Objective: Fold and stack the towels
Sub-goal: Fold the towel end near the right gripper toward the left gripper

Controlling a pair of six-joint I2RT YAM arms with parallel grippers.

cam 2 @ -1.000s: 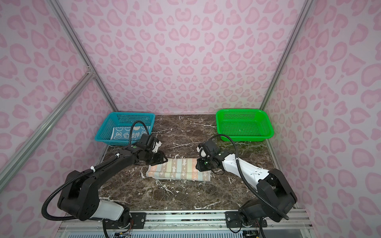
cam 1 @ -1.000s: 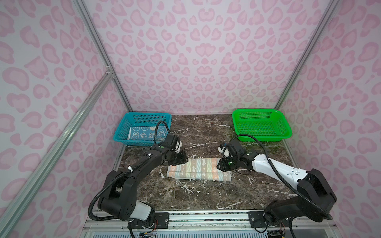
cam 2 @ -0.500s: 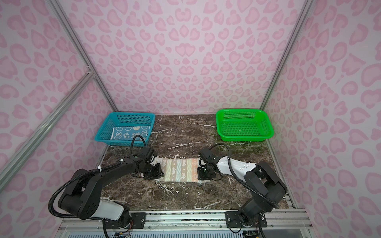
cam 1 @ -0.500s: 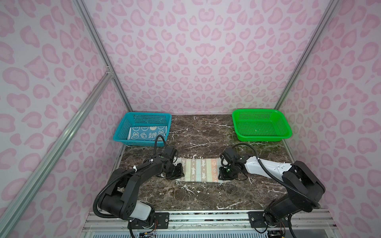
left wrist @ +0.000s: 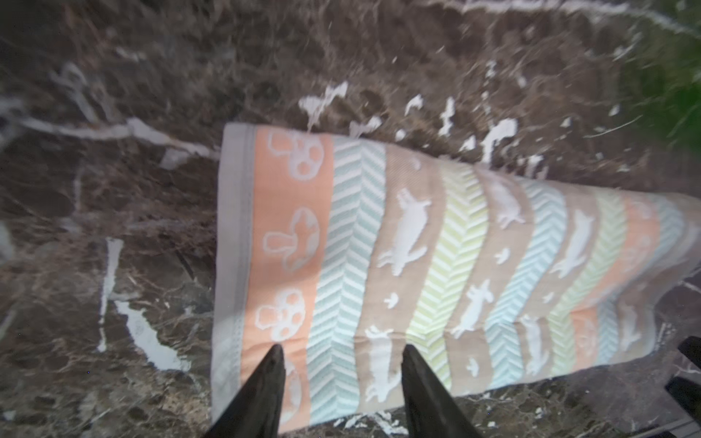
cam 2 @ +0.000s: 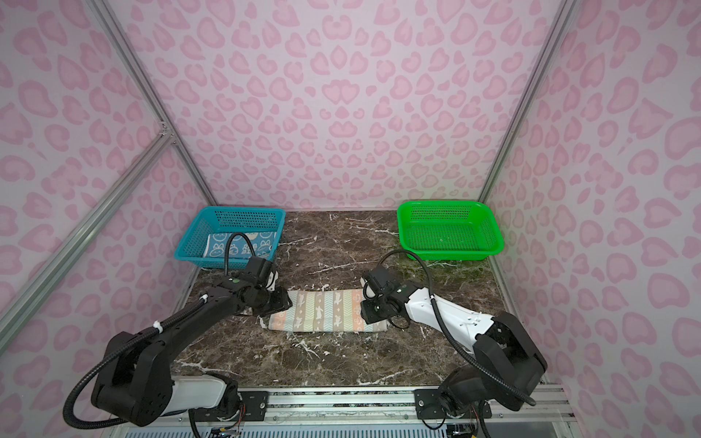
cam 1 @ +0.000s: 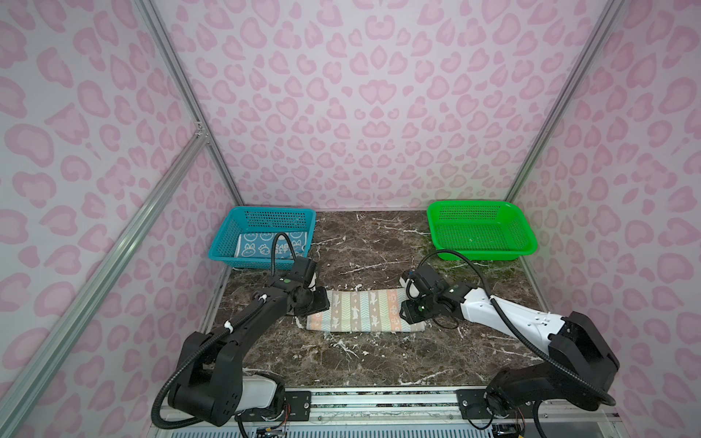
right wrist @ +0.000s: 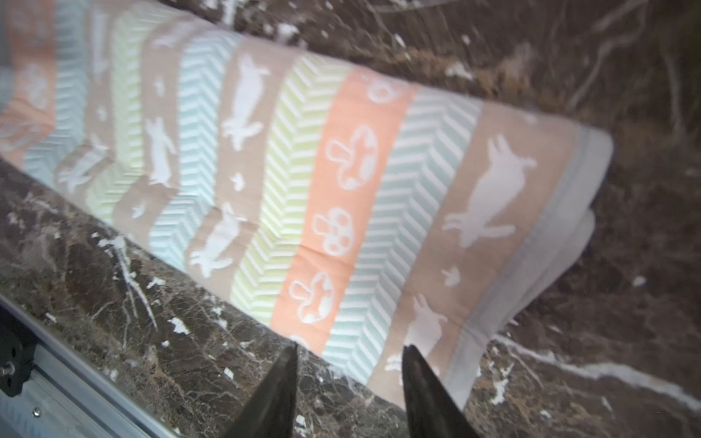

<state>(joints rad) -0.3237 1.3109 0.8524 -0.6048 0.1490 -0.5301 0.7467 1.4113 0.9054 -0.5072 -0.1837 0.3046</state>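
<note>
Jaws parted and empty, the left gripper (left wrist: 341, 350) hovers over one short end of the folded chevron-striped towel (cam 1: 364, 311), and the right gripper (right wrist: 351, 347) over the opposite end. The cloth lies flat between them on the marble table (cam 1: 360, 364). Beyond the left gripper, a blue rabbit towel (cam 1: 258, 248) sits in the blue basket (cam 1: 227, 239). A fingertip snagging the top layer could pull the fold open.
</note>
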